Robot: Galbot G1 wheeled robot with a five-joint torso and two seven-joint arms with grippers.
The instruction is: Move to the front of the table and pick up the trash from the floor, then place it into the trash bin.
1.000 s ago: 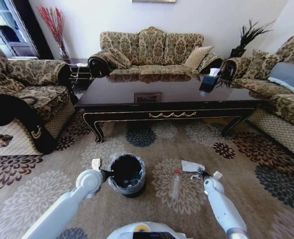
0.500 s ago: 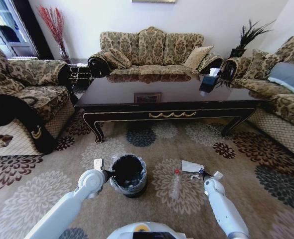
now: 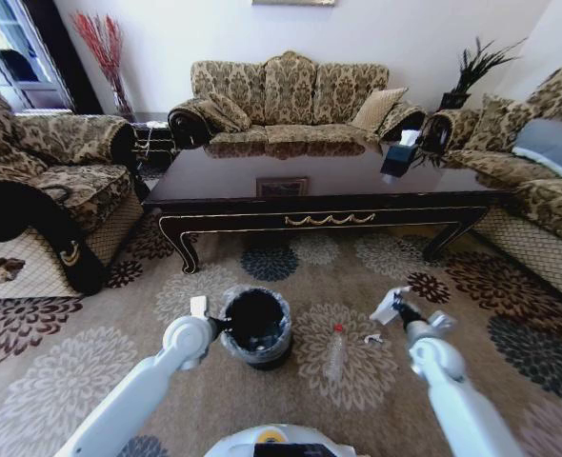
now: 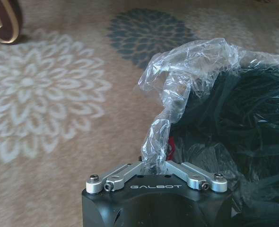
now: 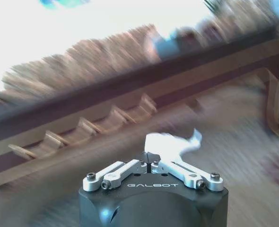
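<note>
While our left gripper (image 4: 154, 166) pinches the trash bin's (image 3: 258, 328) liner at nine o'clock, our right gripper (image 3: 396, 307) clamps the crumpled white paper (image 3: 386, 307) above the carpet (image 3: 62, 362), at the bin's three o'clock.

"galbot" on both claw (image 4: 157, 166) (image 5: 151, 162) housings

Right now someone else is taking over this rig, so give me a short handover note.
Left gripper: shut on the bag liner at the rim of the trash bin, holding the bin.
Right gripper: shut on the white paper piece, raised off the floor, right of the bin.
Done: robot faces the table; paper picked up.
Left: drop the paper in the bin. Then the clear bottle and small scraps, which lie on the carpet between bin and right arm.
</note>
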